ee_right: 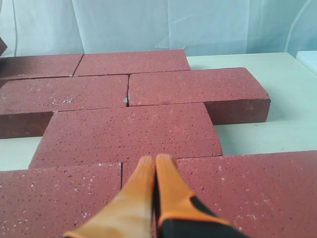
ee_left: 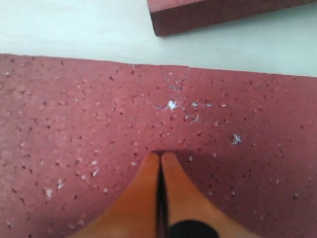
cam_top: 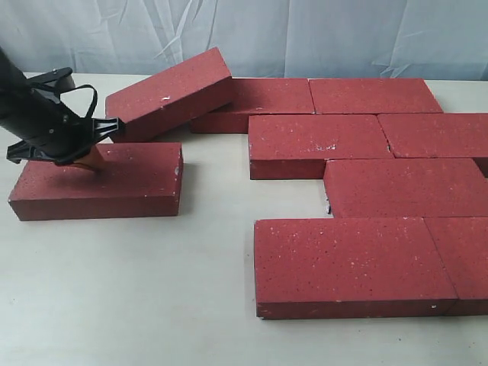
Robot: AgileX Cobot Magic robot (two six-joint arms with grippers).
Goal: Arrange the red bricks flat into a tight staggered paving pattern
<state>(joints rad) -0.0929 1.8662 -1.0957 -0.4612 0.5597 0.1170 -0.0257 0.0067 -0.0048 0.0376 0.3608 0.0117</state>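
One loose red brick (cam_top: 114, 183) lies flat at the left, apart from the others. My left gripper (cam_top: 91, 163) is shut, its orange tips pressed on that brick's top (ee_left: 99, 114); the tips (ee_left: 161, 155) hold nothing. A second red brick (cam_top: 169, 93) is tilted, leaning on the back row. Several more bricks (cam_top: 343, 263) lie flat on the right in staggered rows. My right gripper (ee_right: 155, 159) is shut and empty, held off in front of the paved bricks (ee_right: 257, 188). It is out of the exterior view.
The pale tabletop (cam_top: 114, 305) shows in front and between the loose brick and the paved group. A light curtain (cam_top: 305, 30) hangs behind. A gap of table (cam_top: 221, 175) separates the loose brick from the second row.
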